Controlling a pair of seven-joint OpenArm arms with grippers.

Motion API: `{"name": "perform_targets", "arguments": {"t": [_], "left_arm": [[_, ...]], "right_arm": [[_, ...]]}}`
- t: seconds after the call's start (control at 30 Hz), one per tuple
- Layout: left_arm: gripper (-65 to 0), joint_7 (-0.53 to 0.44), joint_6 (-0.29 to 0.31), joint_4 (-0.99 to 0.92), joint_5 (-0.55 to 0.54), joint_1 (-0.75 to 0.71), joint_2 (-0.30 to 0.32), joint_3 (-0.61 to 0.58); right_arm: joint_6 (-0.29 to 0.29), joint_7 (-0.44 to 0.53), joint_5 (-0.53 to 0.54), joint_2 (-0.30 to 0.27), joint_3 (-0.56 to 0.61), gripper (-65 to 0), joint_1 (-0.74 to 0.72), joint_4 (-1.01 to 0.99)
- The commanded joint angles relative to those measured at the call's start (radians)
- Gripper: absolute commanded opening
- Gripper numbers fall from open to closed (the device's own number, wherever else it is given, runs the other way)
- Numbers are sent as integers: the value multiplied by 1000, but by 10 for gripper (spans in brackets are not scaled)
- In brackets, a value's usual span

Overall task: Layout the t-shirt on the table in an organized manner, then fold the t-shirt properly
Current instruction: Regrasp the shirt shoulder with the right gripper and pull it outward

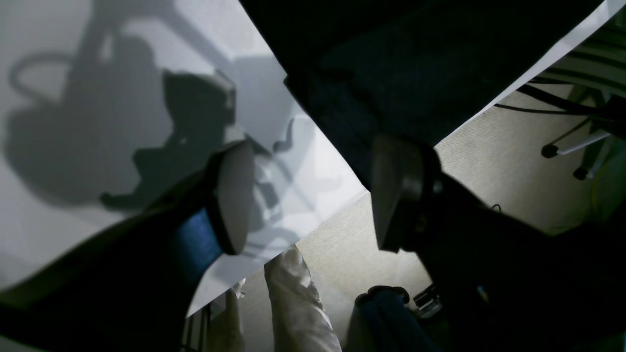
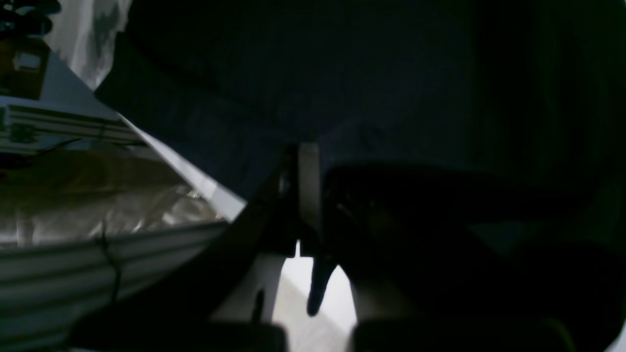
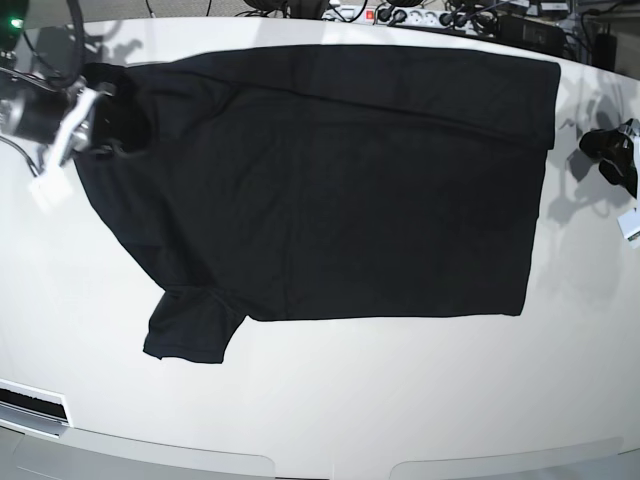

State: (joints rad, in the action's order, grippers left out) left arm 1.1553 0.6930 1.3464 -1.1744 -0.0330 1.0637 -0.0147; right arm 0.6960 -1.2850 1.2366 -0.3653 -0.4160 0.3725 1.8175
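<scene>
The black t-shirt (image 3: 330, 180) lies partly folded on the white table (image 3: 330, 400). At the shirt's collar end, the right gripper (image 3: 100, 130) is closed, pinching fabric. Beyond the hem end, the left gripper (image 3: 610, 150) is partly open, empty.

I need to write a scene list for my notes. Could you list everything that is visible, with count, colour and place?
t-shirt: one, black, partly folded across the middle of the table.
table: one, glossy white, under everything.
cables and power strip: several, dark and white, beyond the far table edge.
right gripper: one, dark with silver, base view's left, fingers shut on the t-shirt near the collar.
left gripper: one, dark, base view's right beside the hem, fingers open, holding nothing.
</scene>
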Motion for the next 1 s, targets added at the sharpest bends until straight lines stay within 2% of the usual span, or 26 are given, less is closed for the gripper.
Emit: {"name": "perform_targets", "arguments": {"t": [0.0, 0.17, 0.4, 0.47, 0.5, 0.6, 0.63, 0.67, 0.73, 0.8, 0.87, 0.9, 0.97], "left_arm": [[-278, -4, 5, 8, -12, 13, 31, 10], [-278, -4, 5, 8, -13, 13, 31, 10], [-278, -4, 5, 8, -13, 13, 30, 10], [-278, -4, 5, 8, -13, 14, 30, 10], [-278, -4, 5, 8, -13, 13, 30, 10], [-278, -4, 5, 8, -13, 13, 30, 10], [-278, -4, 5, 8, -13, 14, 30, 10], [-278, -4, 5, 8, -13, 14, 30, 10], [-278, -4, 5, 8, -13, 14, 31, 10], [-278, -3, 5, 8, -12, 13, 31, 10], [-281, -3, 5, 8, -12, 13, 31, 10], [-305, -3, 5, 8, -12, 14, 31, 10], [-426, -3, 5, 8, -12, 13, 31, 10]], "right_arm": [[2, 34, -10, -14, 15, -650, -16, 13], [2, 94, -176, -14, 101, -650, -70, 13], [2, 261, -391, -11, 156, -650, -92, 13], [-49, 281, -449, -11, 156, -650, -105, 13], [-83, 295, -479, -11, 156, -593, -114, 13], [-200, 343, -571, -11, 156, -342, -147, 13], [-244, 349, -598, -11, 155, -281, -165, 13], [-296, 347, -624, -11, 155, -247, -185, 13], [-371, 322, -669, -12, 153, -242, -228, 13], [-391, 292, -695, -12, 153, -243, -268, 13], [-382, 253, -692, -13, 153, -243, -298, 13], [-365, 229, -687, -15, 153, -244, -306, 14], [-303, 179, -684, -15, 153, -248, -312, 16]]}}
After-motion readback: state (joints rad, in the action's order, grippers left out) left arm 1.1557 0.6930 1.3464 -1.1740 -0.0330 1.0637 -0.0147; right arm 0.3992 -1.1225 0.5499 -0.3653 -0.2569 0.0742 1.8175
